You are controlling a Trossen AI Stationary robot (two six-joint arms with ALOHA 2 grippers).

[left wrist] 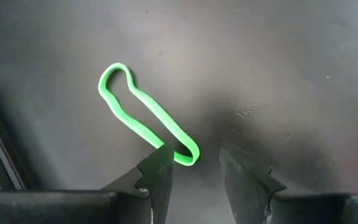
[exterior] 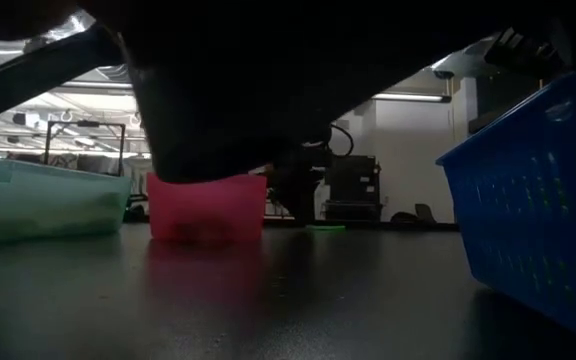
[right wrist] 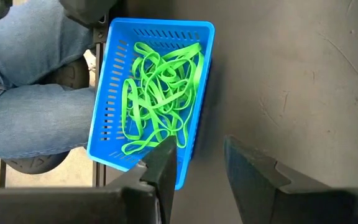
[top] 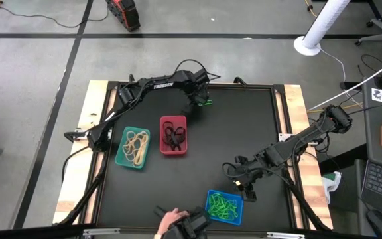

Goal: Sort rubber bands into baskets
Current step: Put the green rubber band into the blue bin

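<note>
One bright green rubber band (left wrist: 143,111) lies flat on the black table near its far edge; it also shows in the high view (top: 207,102) and the low view (exterior: 325,228). My left gripper (left wrist: 194,167) is open and low over the band's near end, which lies between the fingers. My right gripper (right wrist: 197,171) is open and empty beside the blue basket (right wrist: 104,106), which holds several green bands (right wrist: 160,87). The teal basket (top: 121,158) holds tan bands. The red basket (top: 162,136) holds black bands. My left gripper comes at the band from above, fingers pointing down. One fingertip (left wrist: 157,163) stands right against the band's rounded near end (left wrist: 186,155). I cannot tell whether it touches. The band lies slack on the table.
A person's hand (top: 172,219) and legs in jeans (right wrist: 30,93) are at the table's near edge beside the blue basket (top: 211,212). A dark shape (exterior: 228,90) blocks much of the low view. Bare black table lies between the baskets and the right edge.
</note>
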